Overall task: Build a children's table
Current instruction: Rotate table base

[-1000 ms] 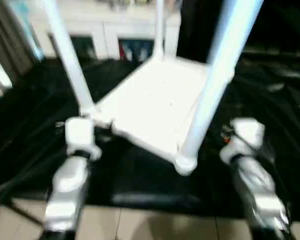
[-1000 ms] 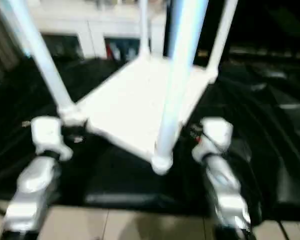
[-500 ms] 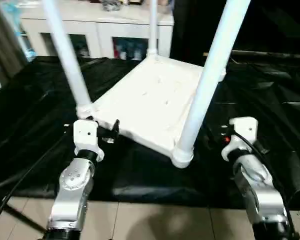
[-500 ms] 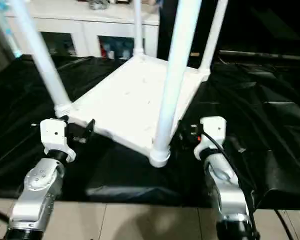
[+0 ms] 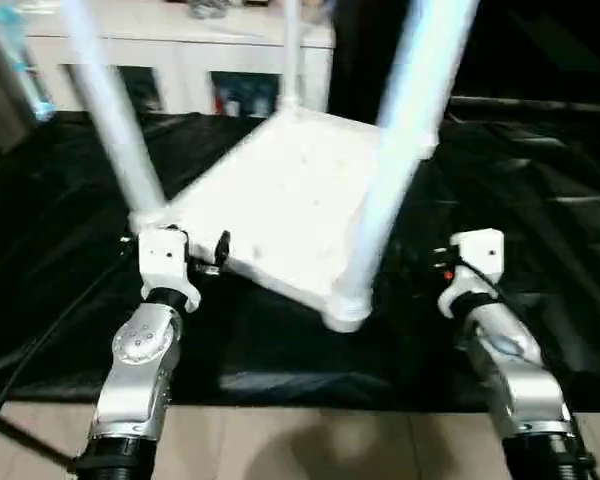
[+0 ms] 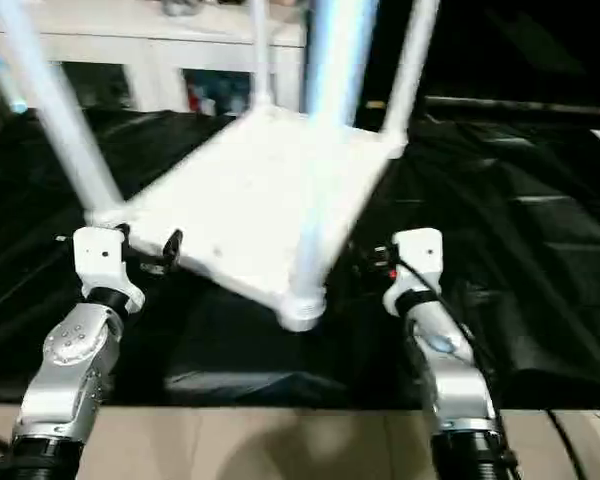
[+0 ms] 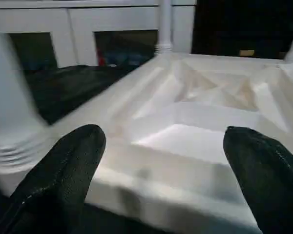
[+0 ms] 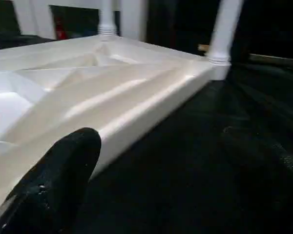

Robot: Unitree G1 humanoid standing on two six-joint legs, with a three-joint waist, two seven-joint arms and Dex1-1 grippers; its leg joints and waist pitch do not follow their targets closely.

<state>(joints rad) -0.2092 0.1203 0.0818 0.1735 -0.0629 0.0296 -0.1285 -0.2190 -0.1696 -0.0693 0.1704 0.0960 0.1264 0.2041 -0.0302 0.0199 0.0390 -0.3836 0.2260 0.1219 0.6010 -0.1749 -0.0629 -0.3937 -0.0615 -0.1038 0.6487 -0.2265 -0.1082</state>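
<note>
At lower left my left gripper (image 7: 161,161) stands spread, facing the table's rim. The table (image 5: 290,200) lies upside down at centre on a black sheet (image 5: 70,200), legs (image 5: 110,120) up: light, stiff, slick plastic, I judge; grip the rim. My right gripper (image 5: 420,270), lower right, is spread too.

Evenly lit from overhead, fairly bright. Blown out to near-featureless white across the table top (image 5: 300,190). Motion-smeared along the upright legs (image 5: 400,150) and the cabinet (image 5: 180,50) behind. Soft glossy sheen on the black sheet (image 5: 520,190); near-black, defocused fingertips (image 7: 63,170) close to the wrist lens.
</note>
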